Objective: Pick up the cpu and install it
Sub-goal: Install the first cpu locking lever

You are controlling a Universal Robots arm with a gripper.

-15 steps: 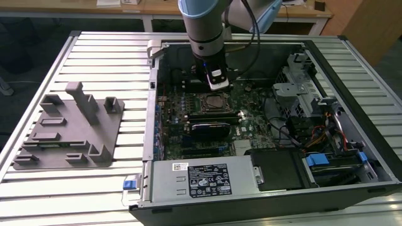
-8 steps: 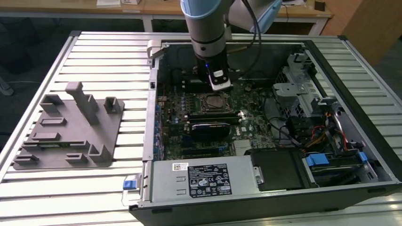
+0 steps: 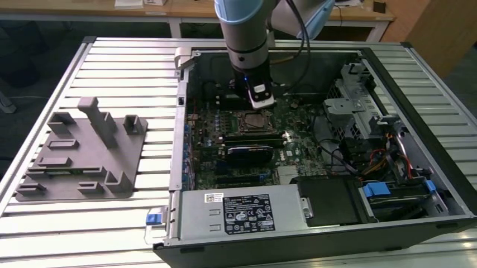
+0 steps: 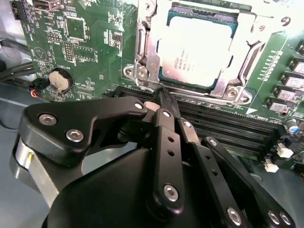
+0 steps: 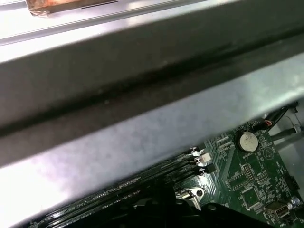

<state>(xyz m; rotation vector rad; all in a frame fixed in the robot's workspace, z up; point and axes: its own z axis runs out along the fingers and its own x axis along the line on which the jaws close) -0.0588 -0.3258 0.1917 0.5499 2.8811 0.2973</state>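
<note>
Cpu [image 3: 254,119] sits flat inside the socket frame [image 3: 240,124] on the green motherboard [image 3: 298,146] in the exterior view, within the open computer case [image 3: 358,223] that lies on the slatted counter [image 3: 127,72]. The arm reaches down into the case, and the gripper [image 3: 260,101] hangs just above the socket's far edge, close to the chip but with nothing in it that can be seen. On the exterior view's left, well apart from the case, a grey fixture tray [image 3: 78,159] rests on the counter.

In the second wrist view the cpu [image 4: 195,48] shows its shiny silver top, seated in the metal socket frame [image 4: 142,52] with the frame's bars along its sides. The black fingers [image 4: 166,102] are drawn together to a narrow point, their tips just short of the socket's near edge, holding nothing. Dark memory slots [image 4: 228,130] run between the fingers and the socket, and a round coin battery [image 4: 60,80] lies off to one side on the board.

In the first wrist view a grey metal wall of the case [image 5: 142,137] crosses close by; beyond it are the memory slots [image 5: 118,190], the coin battery [image 5: 247,141] and a strip of motherboard [image 5: 251,185].
</note>
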